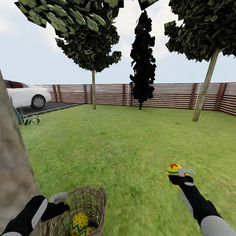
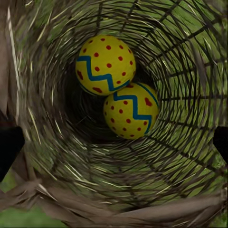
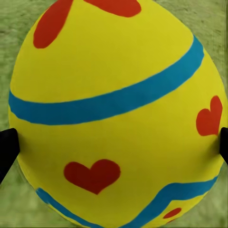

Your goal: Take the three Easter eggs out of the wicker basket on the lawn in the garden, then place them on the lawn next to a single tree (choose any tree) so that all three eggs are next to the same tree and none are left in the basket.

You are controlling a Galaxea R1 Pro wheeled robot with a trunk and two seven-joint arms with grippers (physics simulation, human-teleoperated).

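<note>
The right gripper (image 1: 177,176) is squeezing one egg (image 1: 172,171) over the lawn (image 1: 131,144); lower it gently near the big trunk (image 1: 13,170); the left gripper (image 1: 62,201) holds the basket (image 1: 95,200) with two eggs (image 2: 105,65) inside.

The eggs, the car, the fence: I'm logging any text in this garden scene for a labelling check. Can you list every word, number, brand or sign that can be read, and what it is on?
None: no readable text in any view.
The egg in the right gripper bears only hearts and blue bands.
The two eggs in the wicker basket bear only dots and zigzags.
The white car shows no plate or badge.
</note>
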